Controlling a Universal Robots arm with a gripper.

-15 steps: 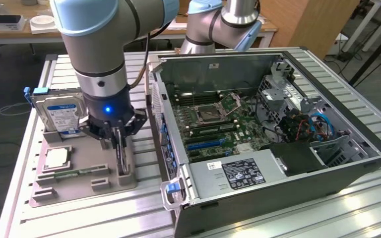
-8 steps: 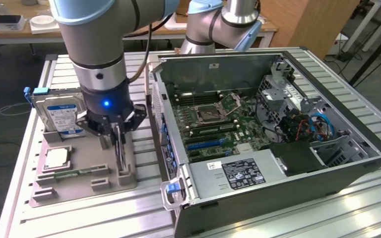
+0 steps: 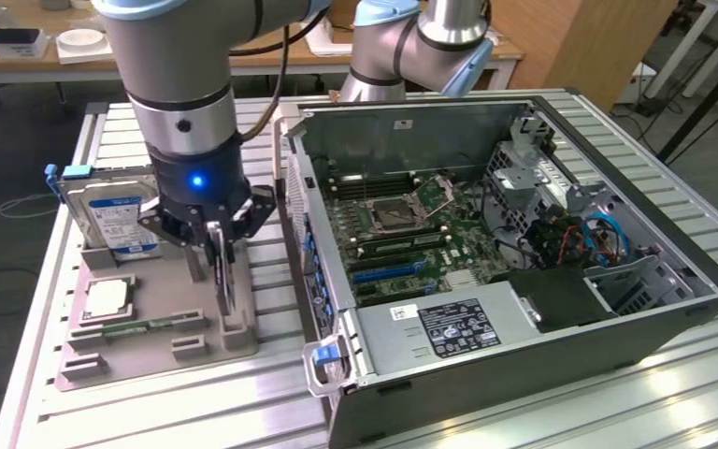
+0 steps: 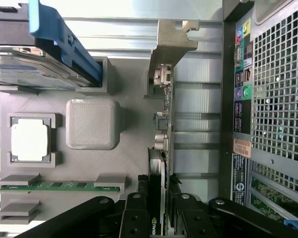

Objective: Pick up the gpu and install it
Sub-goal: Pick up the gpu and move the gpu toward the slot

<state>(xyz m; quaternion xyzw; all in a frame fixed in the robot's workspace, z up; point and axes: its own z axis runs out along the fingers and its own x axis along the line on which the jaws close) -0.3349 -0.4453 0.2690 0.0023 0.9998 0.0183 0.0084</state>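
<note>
At nine o'clock from the open computer case in the exterior view, the gripper is carrying the gpu, which is on edge above the grey parts holder. Gripping it well is, I judge, calling for a square, centred pinch that is keeping the thin board upright. The gripper is pinching it, jaws partly closed against both faces.

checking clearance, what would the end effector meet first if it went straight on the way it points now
The end effector grips the gpu; straight on, it would likely meet the grey holder beneath first.
</note>
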